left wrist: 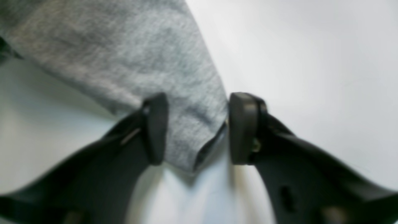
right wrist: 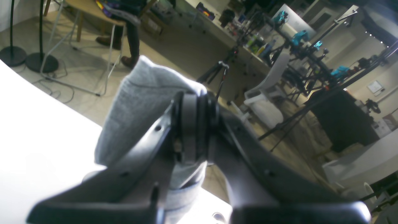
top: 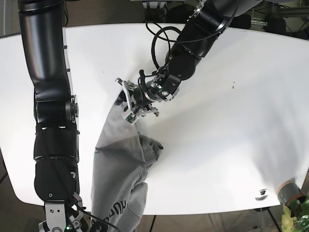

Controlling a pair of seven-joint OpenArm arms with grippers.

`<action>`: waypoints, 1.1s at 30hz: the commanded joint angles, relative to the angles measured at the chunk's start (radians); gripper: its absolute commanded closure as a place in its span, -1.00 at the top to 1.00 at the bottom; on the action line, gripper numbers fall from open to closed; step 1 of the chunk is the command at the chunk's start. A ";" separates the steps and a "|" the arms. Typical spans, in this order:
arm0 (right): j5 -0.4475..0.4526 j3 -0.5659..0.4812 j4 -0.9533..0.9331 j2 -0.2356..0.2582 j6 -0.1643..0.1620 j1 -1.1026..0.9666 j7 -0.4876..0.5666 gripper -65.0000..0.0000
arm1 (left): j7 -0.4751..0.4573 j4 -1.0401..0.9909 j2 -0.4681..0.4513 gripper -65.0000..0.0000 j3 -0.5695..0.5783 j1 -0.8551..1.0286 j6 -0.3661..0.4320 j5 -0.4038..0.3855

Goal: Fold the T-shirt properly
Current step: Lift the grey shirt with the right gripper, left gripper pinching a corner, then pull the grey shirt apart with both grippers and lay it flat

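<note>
The grey T-shirt (top: pixel 120 164) hangs from my raised right gripper, its lower end reaching down to the middle of the white table (top: pixel 231 145). My left gripper (top: pixel 127 104) sits at its lower end. In the left wrist view that gripper (left wrist: pixel 199 127) is open, with a corner of the T-shirt (left wrist: pixel 130 56) between its two fingers and touching neither pad firmly. My right gripper (right wrist: pixel 196 124) is shut on a bunch of the T-shirt (right wrist: pixel 136 102), held past the table edge. In the base view its fingertips are hidden at the bottom left.
The right arm (top: pixel 53 145) stands tall along the table's left side. A grey cylinder (top: pixel 289 191) and a green plant (top: pixel 297 217) sit at the front right corner. Beyond the table edge are a white chair (right wrist: pixel 264 102), a tripod (right wrist: pixel 217 71) and cluttered desks.
</note>
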 commanded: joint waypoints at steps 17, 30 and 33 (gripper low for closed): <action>-0.009 0.052 0.010 0.052 -0.015 0.053 0.035 -0.93 | 0.074 0.363 -0.146 -1.00 -0.268 0.037 0.002 0.005; -0.009 0.138 -0.064 0.130 -0.016 0.072 0.037 -0.93 | 0.260 0.521 -0.249 -1.00 -0.655 -0.089 -0.090 0.002; -0.009 0.159 -0.067 0.142 -0.015 0.072 0.037 -0.93 | 0.307 0.512 -0.282 -1.00 -0.742 -0.173 -0.121 0.003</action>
